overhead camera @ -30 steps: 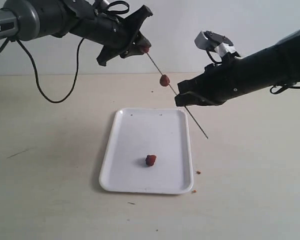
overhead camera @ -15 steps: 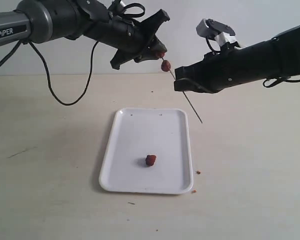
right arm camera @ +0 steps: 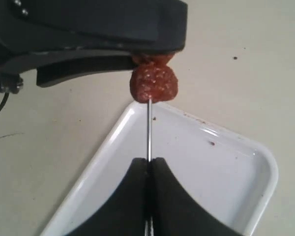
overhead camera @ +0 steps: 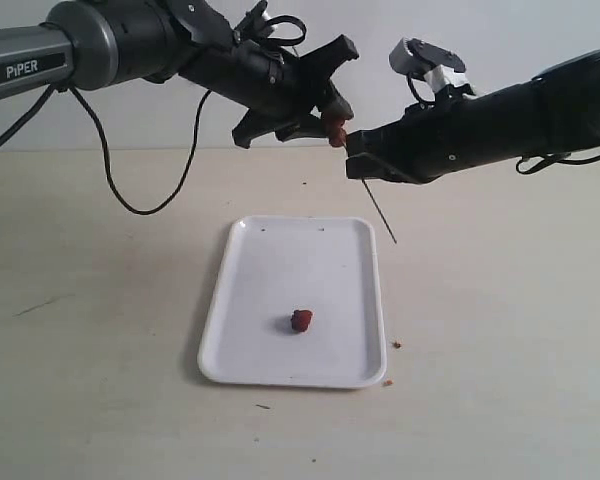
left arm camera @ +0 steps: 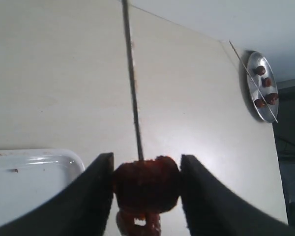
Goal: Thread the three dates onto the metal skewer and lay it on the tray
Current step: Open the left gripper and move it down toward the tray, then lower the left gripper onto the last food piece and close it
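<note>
Off the tray's (overhead camera: 280, 265) near right corner, a few crumbs (overhead camera: 397, 344) lie on the desk (overhead camera: 500, 350). On the tray, towards its near end, the loose date (overhead camera: 301, 320) sits alone, not yet threaded. Above the tray's far right corner the skewer (overhead camera: 380, 215) hangs tilted in the air, its free lower end pointing down near that corner. Higher and farther back, the right gripper (overhead camera: 356, 166) is clamped on the rod, jaws closed with the metal running between them. Just past that grip, beyond the tray's far edge, the lower date (right arm camera: 154, 82) is impaled and touches the top date (right arm camera: 152, 60), which the left gripper (overhead camera: 332, 114) pinches from both sides.

The step in hand looks like seating these two fruits together on the rod. With two of three on, the task seems past halfway. To do it well, the left gripper should push straight along the rod's line, not across it, since so thin a rod would likely flex or twist in the right gripper's hold. The squeeze on the top date wants to be light, because the flesh looks soft and could tear off the metal. Enough bare rod must be left on the upper side for the loose date. The left gripper should let go only once both fruits sit firm.
</note>
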Controlling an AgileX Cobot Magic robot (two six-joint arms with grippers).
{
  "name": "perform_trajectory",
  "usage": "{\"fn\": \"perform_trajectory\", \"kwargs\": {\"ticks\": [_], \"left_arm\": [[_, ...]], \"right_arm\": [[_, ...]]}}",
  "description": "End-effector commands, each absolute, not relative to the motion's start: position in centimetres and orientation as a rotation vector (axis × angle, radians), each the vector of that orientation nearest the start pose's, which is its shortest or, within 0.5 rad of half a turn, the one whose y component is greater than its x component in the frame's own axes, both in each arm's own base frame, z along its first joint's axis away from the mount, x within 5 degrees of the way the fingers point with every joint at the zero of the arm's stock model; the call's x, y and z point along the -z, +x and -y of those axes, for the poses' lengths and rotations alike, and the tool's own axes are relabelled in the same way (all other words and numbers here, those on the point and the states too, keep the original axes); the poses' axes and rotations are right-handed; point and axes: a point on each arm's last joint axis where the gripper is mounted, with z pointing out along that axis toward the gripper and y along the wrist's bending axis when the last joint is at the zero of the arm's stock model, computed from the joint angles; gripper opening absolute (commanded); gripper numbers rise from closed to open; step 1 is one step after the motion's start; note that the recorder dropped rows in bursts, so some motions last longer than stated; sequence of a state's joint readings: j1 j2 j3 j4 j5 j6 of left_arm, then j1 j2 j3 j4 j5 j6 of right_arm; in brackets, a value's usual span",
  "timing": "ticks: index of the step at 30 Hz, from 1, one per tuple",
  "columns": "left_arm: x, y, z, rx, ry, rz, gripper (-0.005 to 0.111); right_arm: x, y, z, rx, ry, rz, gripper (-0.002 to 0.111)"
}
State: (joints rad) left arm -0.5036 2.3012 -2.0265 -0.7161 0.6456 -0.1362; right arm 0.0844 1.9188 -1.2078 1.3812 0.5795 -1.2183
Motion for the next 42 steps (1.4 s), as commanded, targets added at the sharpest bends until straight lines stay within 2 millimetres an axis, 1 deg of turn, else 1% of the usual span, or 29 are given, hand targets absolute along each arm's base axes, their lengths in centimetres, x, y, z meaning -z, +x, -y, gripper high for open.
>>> {"fn": "perform_trajectory", "kwargs": {"ticks": [1,4,8,10,17,21,24,26,27,29,30,32,33,34,36,39,40,42], "left_arm": [[-23.1,44.6,29.0,1.069,-0.032,-2.457,0.06],[-23.1,44.6,29.0,1.067,-0.031,-2.455,0.062],[-23.1,44.6,28.8,1.038,0.035,-2.453,0.062],[-23.3,44.5,28.7,1.007,0.083,-2.453,0.062],[-23.0,44.2,28.4,0.927,0.197,-2.481,0.062],[-22.7,44.0,28.3,0.86,0.345,-2.485,0.062],[-22.2,42.9,28.5,0.811,0.61,-2.522,0.062],[-21.6,41.7,28.7,0.763,0.838,-2.555,0.062],[-21.1,41.0,28.9,0.721,0.911,-2.6,0.062],[-20.4,40.0,29.1,0.569,1.056,-2.64,0.062],[-20.2,39.4,29.5,0.469,1.167,-2.627,0.062],[-19.9,38.6,30.2,0.292,1.359,-2.554,0.062],[-19.8,38.2,30.6,0.194,1.488,-2.488,0.062],[-19.8,37.6,31.2,0.15,1.573,-2.443,0.062],[-19.7,36.5,32.2,0.106,1.77,-2.326,0.062],[-19.4,35.0,33.2,0.083,2.062,-2.136,0.061],[-19.3,34.7,33.4,0.08,2.116,-2.093,0.06],[-18.7,34.2,33.4,0.074,2.226,-2.012,0.052]], "right_arm": [[-19.7,40.1,-8.4,-0.765,-0.259,-2.267,0.0],[-19.6,40.0,-8.4,-0.756,-0.274,-2.271,0.0],[-19.6,40.0,-8.1,-0.706,-0.283,-2.29,0.0],[-19.6,39.9,-7.6,-0.671,-0.275,-2.317,0.0],[-21.7,39.5,-3.5,-0.544,-0.183,-2.33,0.0],[-22.0,39.0,-1.3,-0.437,-0.168,-2.391,0.0],[-21.8,38.4,0.5,-0.383,-0.107,-2.462,0.0],[-21.7,38.1,1.2,-0.397,-0.08,-2.497,0.0],[-21.7,37.9,1.4,-0.411,-0.077,-2.51,0.0],[-21.6,37.7,1.3,-0.432,-0.094,-2.528,0.0],[-21.6,37.7,1.3,-0.439,-0.104,-2.534,0.0],[-21.6,37.6,1.2,-0.443,-0.119,-2.536,0.0],[-21.6,37.6,1.0,-0.456,-0.137,-2.538,0.0],[-21.6,37.5,0.9,-0.47,-0.15,-2.541,0.0],[-21.6,37.4,0.8,-0.494,-0.177,-2.542,0.0],[-21.6,37.4,0.7,-0.496,-0.182,-2.541,0.0],[-21.6,37.4,0.7,-0.493,-0.19,-2.539,0.0],[-21.6,37.4,0.7,-0.489,-0.202,-2.537,0.0]]}}
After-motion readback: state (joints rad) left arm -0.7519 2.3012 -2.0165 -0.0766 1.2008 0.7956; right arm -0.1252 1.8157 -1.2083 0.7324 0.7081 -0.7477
